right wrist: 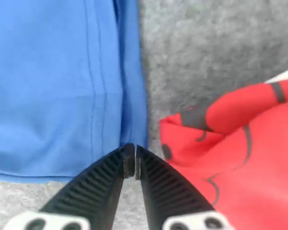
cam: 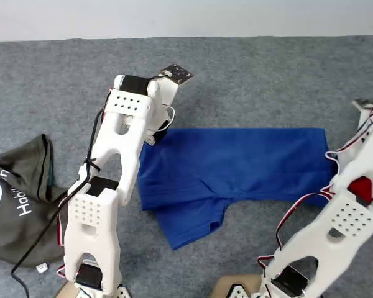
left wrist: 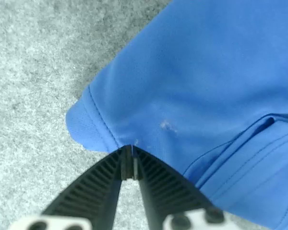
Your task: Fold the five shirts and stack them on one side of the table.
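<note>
The left hand (left wrist: 129, 158) is pinched tight, jaws together, on the hem of the blue shirt (cam: 236, 164) at the shirt's 10 o'clock corner. The right hand (right wrist: 130, 157) is likewise narrowed to nothing, its jaws closed on the stitched hem along the same shirt's 3 o'clock edge. Seen from the high view, the blue shirt lies spread across the middle of the grey worktop (cam: 267, 74), partly folded into a long band, with one sleeve sticking out toward 7 o'clock. A dark shirt (cam: 18, 198) with pale print sits crumpled at 8 o'clock on the worktop, well apart from the blue one. A red shirt (right wrist: 245, 158) with dark markings lies bunched at 4 o'clock, just beside the blue shirt's edge and the right hand.
</note>
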`<state>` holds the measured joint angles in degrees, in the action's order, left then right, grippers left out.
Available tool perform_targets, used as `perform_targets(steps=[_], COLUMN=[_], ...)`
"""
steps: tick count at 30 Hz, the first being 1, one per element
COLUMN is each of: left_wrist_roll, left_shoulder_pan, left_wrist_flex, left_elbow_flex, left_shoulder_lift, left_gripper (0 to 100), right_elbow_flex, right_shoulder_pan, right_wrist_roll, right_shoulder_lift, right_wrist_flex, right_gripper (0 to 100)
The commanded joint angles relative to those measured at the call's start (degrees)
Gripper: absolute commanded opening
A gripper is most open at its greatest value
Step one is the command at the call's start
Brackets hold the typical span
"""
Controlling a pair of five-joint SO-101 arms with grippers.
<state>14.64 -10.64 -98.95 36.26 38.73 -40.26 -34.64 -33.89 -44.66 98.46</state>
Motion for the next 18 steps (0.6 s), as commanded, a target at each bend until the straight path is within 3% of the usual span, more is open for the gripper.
perform_targets(steps=[1, 5, 18], left_wrist_roll=[0.5, 0.5, 0.5], left_shoulder_pan=[-0.2, -0.2, -0.2], left_wrist_flex=[-1.7, -1.7, -1.7], left_elbow_flex=[0.1, 0.1, 0.3], left_shoulder_lift=[-4.2, -4.2, -4.2], left_gripper=[2, 2, 2], right_elbow_flex=[-2.5, 1.7, 16.8], right_shoulder_pan=[-0.3, -0.4, 2.3], right_wrist_roll=[-0.6, 3.5, 7.1], right_shoulder_lift=[0.3, 1.6, 9.5], right_wrist_flex=[4.4, 4.5, 4.3], right_gripper=[2.2, 8.1, 8.4])
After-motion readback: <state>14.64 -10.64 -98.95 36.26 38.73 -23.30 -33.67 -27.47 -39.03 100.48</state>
